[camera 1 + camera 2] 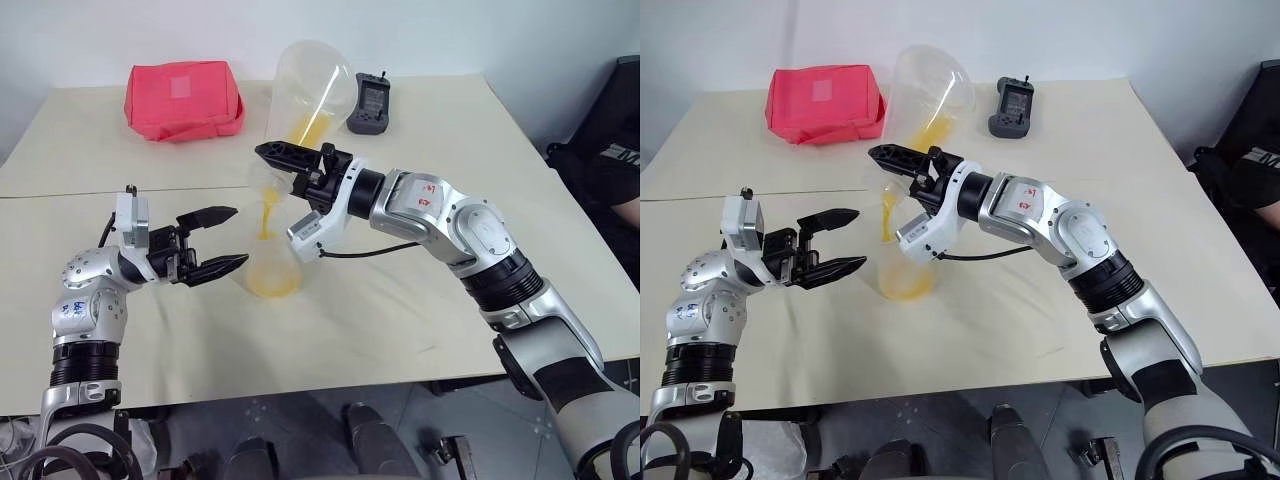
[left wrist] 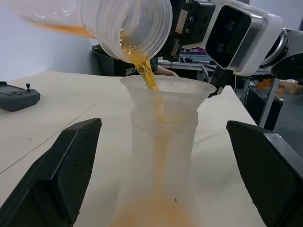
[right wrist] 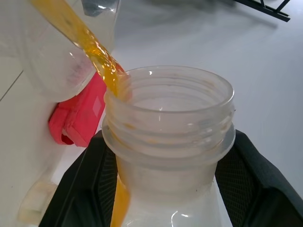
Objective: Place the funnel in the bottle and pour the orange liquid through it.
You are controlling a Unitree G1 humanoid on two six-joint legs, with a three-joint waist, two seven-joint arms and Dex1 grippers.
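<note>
The clear bottle stands upright on the table with the funnel seated in its neck. Orange liquid pools in its base. My right gripper is shut on the threaded neck of a big clear jar, tipped mouth-down over the funnel. A thin orange stream runs from the jar's rim into the funnel. My left gripper is open just left of the bottle, its fingers pointing at it and not touching.
A red pouch lies at the back left of the table and a black handheld controller at the back centre. A person sits past the table's right edge. A seam crosses the tabletop.
</note>
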